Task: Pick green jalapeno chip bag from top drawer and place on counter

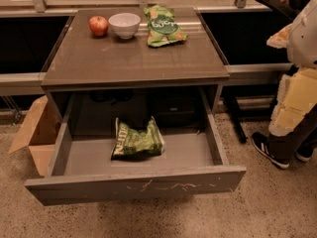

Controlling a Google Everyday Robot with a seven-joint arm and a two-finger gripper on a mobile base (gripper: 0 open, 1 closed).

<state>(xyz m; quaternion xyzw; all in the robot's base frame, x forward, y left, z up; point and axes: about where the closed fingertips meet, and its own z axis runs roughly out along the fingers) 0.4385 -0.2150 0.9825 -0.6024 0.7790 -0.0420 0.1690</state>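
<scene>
The green jalapeno chip bag [137, 141] lies crumpled on the floor of the open top drawer [133, 185], left of its middle, with its white lettering along the left edge. The drawer is pulled fully out below the counter [133, 58]. Pale white and cream segments of my arm [297, 83] stand at the right edge of the view, well right of the drawer and the counter. The gripper itself shows in the view.
On the counter's back edge stand a red apple [98, 25], a white bowl [124, 24] and a paler green bag with a dark round logo [163, 26]. An open cardboard box [34, 133] lies left of the drawer. A person's leg and shoe [270, 150] are at the right.
</scene>
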